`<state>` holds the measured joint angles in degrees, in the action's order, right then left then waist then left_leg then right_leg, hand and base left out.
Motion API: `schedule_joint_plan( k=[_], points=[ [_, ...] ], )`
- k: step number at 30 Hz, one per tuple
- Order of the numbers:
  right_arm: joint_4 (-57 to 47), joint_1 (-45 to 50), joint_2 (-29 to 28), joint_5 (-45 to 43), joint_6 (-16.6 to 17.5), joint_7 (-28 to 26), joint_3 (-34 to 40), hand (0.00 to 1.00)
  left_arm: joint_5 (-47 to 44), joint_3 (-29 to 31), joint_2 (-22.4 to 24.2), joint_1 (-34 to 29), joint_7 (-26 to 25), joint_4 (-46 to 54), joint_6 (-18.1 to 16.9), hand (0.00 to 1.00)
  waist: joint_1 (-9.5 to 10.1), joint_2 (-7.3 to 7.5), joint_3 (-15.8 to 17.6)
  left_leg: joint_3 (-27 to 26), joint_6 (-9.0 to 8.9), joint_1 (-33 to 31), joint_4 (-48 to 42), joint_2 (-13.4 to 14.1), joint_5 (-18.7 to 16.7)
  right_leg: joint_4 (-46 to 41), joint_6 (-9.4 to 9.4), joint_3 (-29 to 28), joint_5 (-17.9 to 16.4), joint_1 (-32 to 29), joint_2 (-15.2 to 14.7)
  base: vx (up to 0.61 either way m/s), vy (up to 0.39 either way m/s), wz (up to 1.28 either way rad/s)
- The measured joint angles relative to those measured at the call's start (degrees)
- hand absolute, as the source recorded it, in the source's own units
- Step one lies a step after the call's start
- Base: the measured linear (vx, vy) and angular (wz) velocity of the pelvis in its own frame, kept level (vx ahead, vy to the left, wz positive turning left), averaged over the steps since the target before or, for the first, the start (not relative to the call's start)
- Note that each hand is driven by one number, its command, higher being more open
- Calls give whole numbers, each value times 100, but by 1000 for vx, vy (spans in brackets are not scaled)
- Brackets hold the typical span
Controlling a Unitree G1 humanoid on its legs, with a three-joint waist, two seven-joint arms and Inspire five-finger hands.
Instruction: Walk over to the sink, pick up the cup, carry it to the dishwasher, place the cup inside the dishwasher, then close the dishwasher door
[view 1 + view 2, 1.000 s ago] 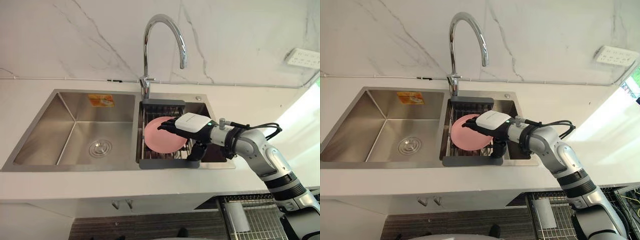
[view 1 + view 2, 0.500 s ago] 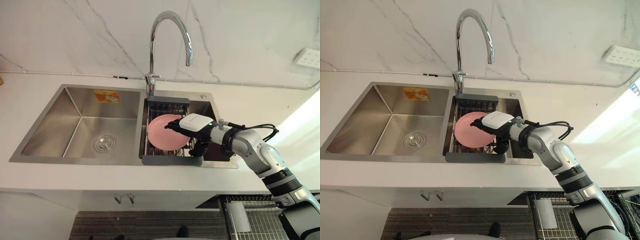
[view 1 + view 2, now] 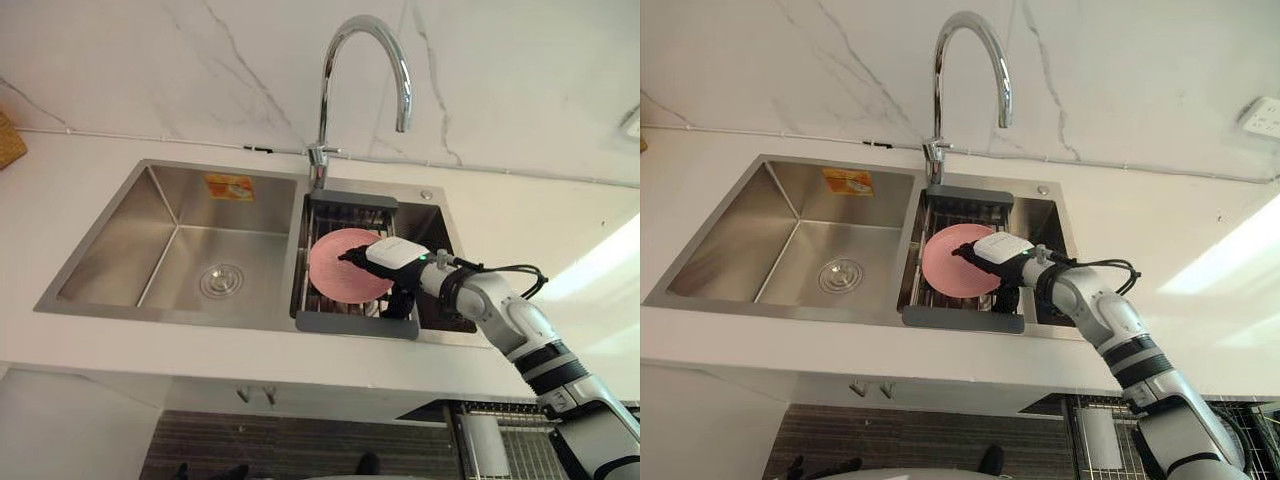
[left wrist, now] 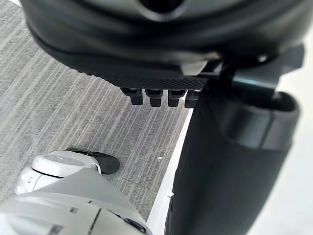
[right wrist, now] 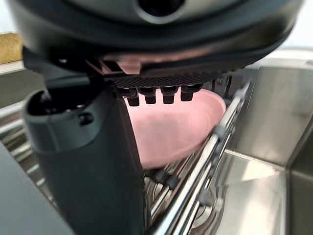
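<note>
Just inside the sink's right basin, the right hand (image 3: 393,255) reaches out over a pink dish (image 3: 338,268). Its fingers (image 5: 156,94) are straight and lie across the dish's upper rim, while the thumb (image 5: 83,161) points down on the near side, well apart from them. Nothing is clamped, and I cannot tell whether the fingertips touch the rim. The dish is shallow and bowl-like, and it stands tilted on edge in a wire drain rack (image 3: 355,325) with grey end bars that spans this basin.

To the left, the larger basin of the steel sink (image 3: 120,250) holds a round drain strainer (image 3: 221,280) and has a sticker (image 3: 229,186) on its back wall. A tall curved faucet (image 3: 362,40) rises behind the divider, against a marble wall (image 3: 150,60). A white countertop (image 3: 100,350) surrounds the sink.

The left hand (image 4: 161,73) hangs above grey carpet (image 4: 58,98), fingers relaxed and holding nothing.
</note>
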<state>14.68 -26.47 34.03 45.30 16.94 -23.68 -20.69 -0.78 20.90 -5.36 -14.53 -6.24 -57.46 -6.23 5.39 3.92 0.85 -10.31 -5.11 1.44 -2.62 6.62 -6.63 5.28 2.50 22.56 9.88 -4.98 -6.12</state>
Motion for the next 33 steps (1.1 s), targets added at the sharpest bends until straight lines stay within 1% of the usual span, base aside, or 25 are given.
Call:
schedule_joint_plan(
  k=[1, 2, 8, 10, 13, 14, 16, 18, 20, 22, 26, 33],
  points=[
    [12, 3, 0, 28, 0, 40, -2, 100, 0, 0, 0, 0, 0, 0, 0, 100, 1, 1, 2, 1, 0, 6, 4, 0, 0, 0, 2, 2, -2, 6, 0, 0, 0, 0],
    [20, 4, -5, 104, 1, 125, -2, 0, -5, -1, 0, 2, 0, 14, 0, 100, 1, 2, 4, 6, 0, 13, 12, -2, 0, 0, 4, 8, -3, 13, -1, 0, 0, 0],
    [42, 95, -76, 400, 34, 449, -32, 0, -21, -3, 0, 6, -2, 64, -2, 100, -20, 12, 17, 6, 3, 43, 14, -3, 9, 1, 4, 8, -8, 43, -2, 0, 0, 0],
    [59, 241, -158, 919, 25, 1002, -103, 0, -21, -3, 0, 10, -3, 64, -18, 100, -14, 17, 22, 18, 0, 47, 28, -2, 28, 1, -3, 20, -25, 60, -3, -45, -4, 3],
    [72, 325, -316, 1465, -64, 1668, -98, 0, -22, -2, 0, 5, -23, 64, -48, 100, -13, 8, 66, 43, -11, 22, 47, 3, 64, 0, -10, 48, -39, 32, -2, -27, -11, 5],
    [50, 340, -316, 1516, -90, 1782, -84, 0, -22, -1, 1, -5, -37, 64, -48, 100, -15, 7, 66, 46, -12, 12, 47, 6, 68, 0, -12, 51, -37, 23, 1, 0, 0, 0],
    [16, 377, -323, 1607, -162, 2207, -2, 0, -22, -1, 6, -22, -101, 60, -51, 100, -20, 2, 69, 45, -17, 12, 50, 17, 71, 0, -17, 51, -35, 21, 11, 0, 0, 0],
    [-15, 403, -351, 1754, -148, 2385, -8, 0, -22, -1, 6, 11, -104, 65, -89, 100, 0, 3, 69, 48, -17, 12, 58, 16, 71, 0, -17, 57, -34, 21, 11, 9, 2, 2],
    [5, 496, -441, 1865, -168, 2419, -8, 0, -23, 0, 7, 17, -115, 73, -189, 100, 22, 5, 70, 76, -16, 5, 70, 10, 72, 0, -16, 81, -34, 22, 4, 30, 7, 6],
    [-3, 600, -477, 1892, -172, 2603, -8, 0, -25, 7, 5, 8, -220, 74, -231, 100, 8, -4, 77, 85, -15, 5, 83, 2, 72, 0, -13, 91, -34, 19, -2, 43, 9, 2],
    [-65, 653, -477, 1862, -260, 2664, 21, 0, -28, 13, 9, 10, -316, 87, -315, 100, -7, -22, 89, 84, -13, 12, 83, 0, 71, 0, -10, 93, -32, 23, -2, 9, 1, 0],
    [-355, 715, -472, 1433, -264, 2705, 76, 0, -30, 23, 28, 2, -335, 85, -423, 100, -56, -98, 139, 85, -13, 21, 80, 1, 71, 0, -9, 89, -32, 32, -1, 0, 0, 0]
  ],
)
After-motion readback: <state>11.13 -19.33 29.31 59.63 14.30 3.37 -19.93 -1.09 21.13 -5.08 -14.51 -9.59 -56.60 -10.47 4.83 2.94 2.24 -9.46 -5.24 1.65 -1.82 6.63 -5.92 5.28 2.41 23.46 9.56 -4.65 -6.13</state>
